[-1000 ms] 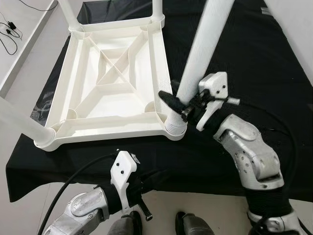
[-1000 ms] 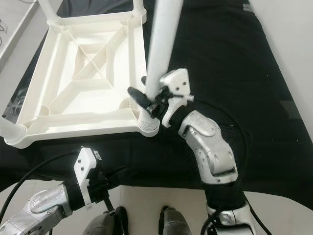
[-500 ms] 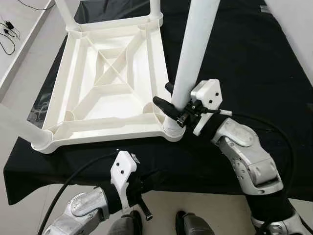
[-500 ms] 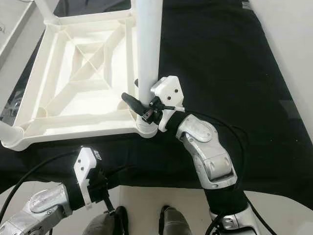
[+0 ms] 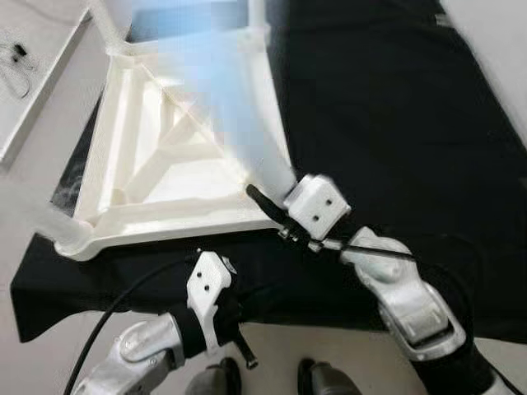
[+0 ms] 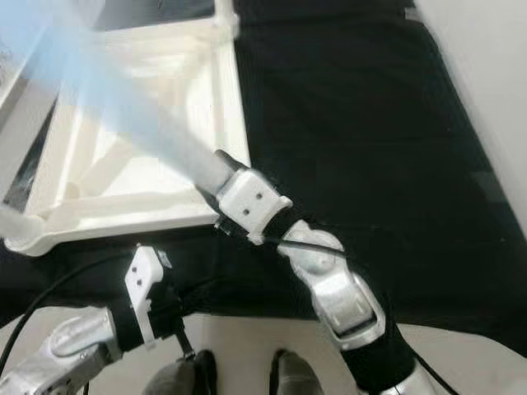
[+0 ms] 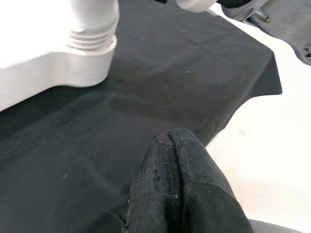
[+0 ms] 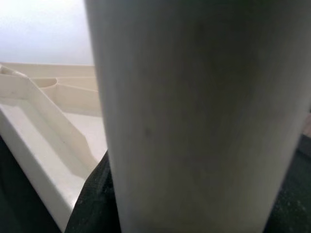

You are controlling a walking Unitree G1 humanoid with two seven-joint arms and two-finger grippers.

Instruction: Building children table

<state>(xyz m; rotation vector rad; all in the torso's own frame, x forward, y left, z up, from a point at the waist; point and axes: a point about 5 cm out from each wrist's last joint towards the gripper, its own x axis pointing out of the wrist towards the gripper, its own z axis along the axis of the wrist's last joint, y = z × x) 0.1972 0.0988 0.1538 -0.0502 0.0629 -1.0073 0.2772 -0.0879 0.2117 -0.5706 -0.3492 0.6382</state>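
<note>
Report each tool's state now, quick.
Left tool: shut, empty, low at the black cloth's near edge.
Right tool: shut on the white table leg.

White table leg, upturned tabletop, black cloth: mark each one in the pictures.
white table leg (image 6: 177, 152), right eye view, on its blurred shaft just above the right tool.
upturned tabletop (image 5: 177, 216), left eye view, on its near rim.
black cloth (image 5: 395, 123), left eye view, on a bare stretch right of the tabletop.

Bare indoor room, type unclear: pale floor (image 5: 49, 107), black cloth (image 5: 395, 107), loose cable (image 5: 12, 56).
</note>
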